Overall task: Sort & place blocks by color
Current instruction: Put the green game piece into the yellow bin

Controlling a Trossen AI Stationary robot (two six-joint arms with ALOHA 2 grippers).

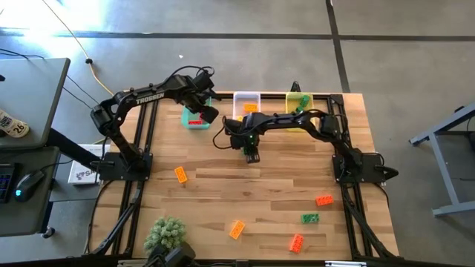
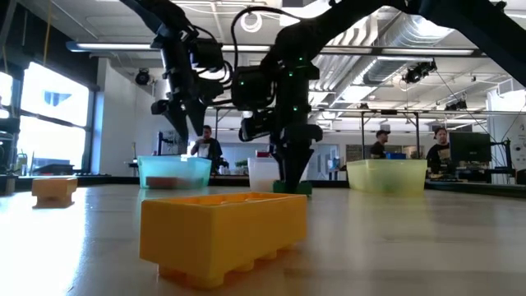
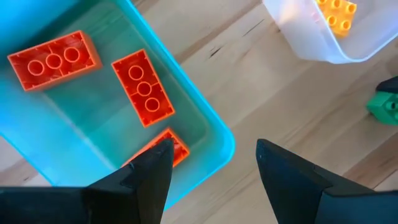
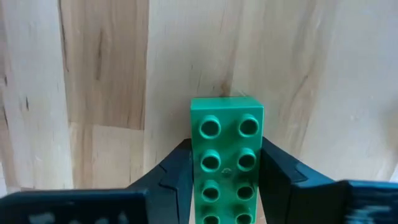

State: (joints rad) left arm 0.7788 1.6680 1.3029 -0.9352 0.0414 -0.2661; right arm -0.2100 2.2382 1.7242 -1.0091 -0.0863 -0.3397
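The left gripper (image 1: 204,111), jaws apart, hangs over the teal bin (image 3: 214,134) holding three red-orange blocks (image 3: 143,87). The clear bin (image 1: 246,97) holds a yellow-orange block (image 3: 336,12). The right gripper (image 1: 251,154) is clamped on a green block (image 4: 226,158) on the table (image 1: 245,196).

The table (image 1: 245,185) was pale blond wood, striped with lengthwise planks and darker grain. Both arms were black, the left lettered in white. At twelve o'clock stood three bins: a teal bin (image 1: 194,119) holding red-orange blocks (image 3: 143,87), a clear white bin (image 1: 246,101) with a yellow-orange block (image 3: 336,12) inside, and a yellow bin (image 1: 298,104). The right gripper (image 4: 225,168), black, pressed a bright green block (image 4: 226,162) with round studs. Toward five o'clock lay two red-orange blocks (image 1: 324,200) and one green block (image 1: 309,218); yellow-orange blocks (image 1: 181,175) sat at nine and six. A fuzzy sage-green plant ball (image 1: 165,233) rested at seven o'clock. The floor was grey.
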